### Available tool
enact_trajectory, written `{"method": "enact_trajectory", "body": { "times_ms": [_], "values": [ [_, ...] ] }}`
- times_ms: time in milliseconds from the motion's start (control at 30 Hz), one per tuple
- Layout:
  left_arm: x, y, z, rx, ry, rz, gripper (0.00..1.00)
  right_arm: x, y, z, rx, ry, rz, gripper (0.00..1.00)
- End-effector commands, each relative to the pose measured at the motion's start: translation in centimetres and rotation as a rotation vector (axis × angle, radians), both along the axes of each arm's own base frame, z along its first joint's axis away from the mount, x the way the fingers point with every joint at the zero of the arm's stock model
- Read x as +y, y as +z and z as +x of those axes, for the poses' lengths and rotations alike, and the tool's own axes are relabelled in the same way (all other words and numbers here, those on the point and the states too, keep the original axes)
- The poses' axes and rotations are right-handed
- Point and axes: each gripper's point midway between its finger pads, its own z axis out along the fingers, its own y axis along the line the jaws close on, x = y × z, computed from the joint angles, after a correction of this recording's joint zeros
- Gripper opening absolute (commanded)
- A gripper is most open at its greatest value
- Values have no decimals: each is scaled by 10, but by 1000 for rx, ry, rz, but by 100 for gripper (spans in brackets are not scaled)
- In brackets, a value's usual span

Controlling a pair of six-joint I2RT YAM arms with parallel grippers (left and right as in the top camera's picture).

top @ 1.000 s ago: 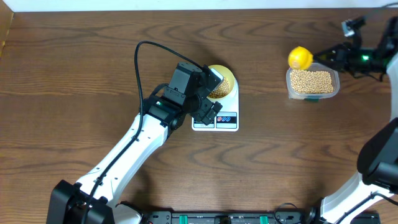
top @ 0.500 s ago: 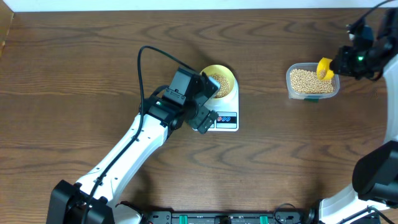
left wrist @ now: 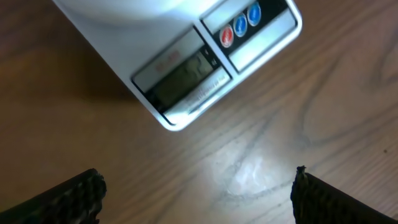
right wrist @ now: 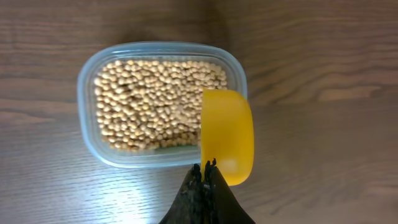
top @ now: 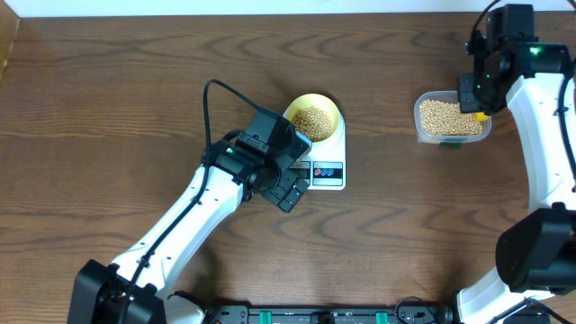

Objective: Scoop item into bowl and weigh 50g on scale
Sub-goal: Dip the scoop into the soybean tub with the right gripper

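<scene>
The pale yellow-green bowl sits on the white scale and holds a layer of beige beans. My left gripper hangs open and empty over the wood just in front of the scale's left corner. In the left wrist view the scale's display lies ahead, and the fingers stand wide apart around my left gripper. My right gripper is shut on the handle of a yellow scoop. The scoop hangs bottom up over the right rim of a clear tub full of beans.
The clear tub stands at the right of the wooden table, with my right gripper and the scoop at its right edge. The left arm's cable arcs above the table left of the bowl.
My left gripper has drawn back from the bowl to the front left of the scale. My right arm has swung the scoop from the tub's left side to its right rim.
</scene>
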Motion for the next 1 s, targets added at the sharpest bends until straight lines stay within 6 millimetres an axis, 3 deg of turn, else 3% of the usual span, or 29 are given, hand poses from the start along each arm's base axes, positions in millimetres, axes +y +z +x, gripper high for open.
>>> {"method": "enact_trajectory", "body": {
  "times_ms": [0, 267, 467, 700, 733, 867, 967],
  "values": [
    [-5, -16, -17, 39, -93, 14, 98, -11, 7, -3, -5, -19, -71, 1],
    [-17, -24, -30, 13, -223, 42, 98, -11, 8, -1, 28, 123, -123, 1],
    [-15, -27, -33, 11, -256, 52, 98, -24, 12, -1, 28, 103, -199, 1],
    [-17, -26, -29, -8, -266, 45, 98, -22, 13, 3, 4, 78, -182, 1],
    [-18, -26, -29, -9, -266, 45, 98, -18, 13, 6, -15, 68, -156, 1],
    [-19, -25, -27, -18, -265, 40, 98, 39, 11, 24, -99, 183, 127, 1],
    [-20, -25, -26, -25, -265, 36, 98, 61, 18, 37, -164, 240, 205, 1]
  ]
}}
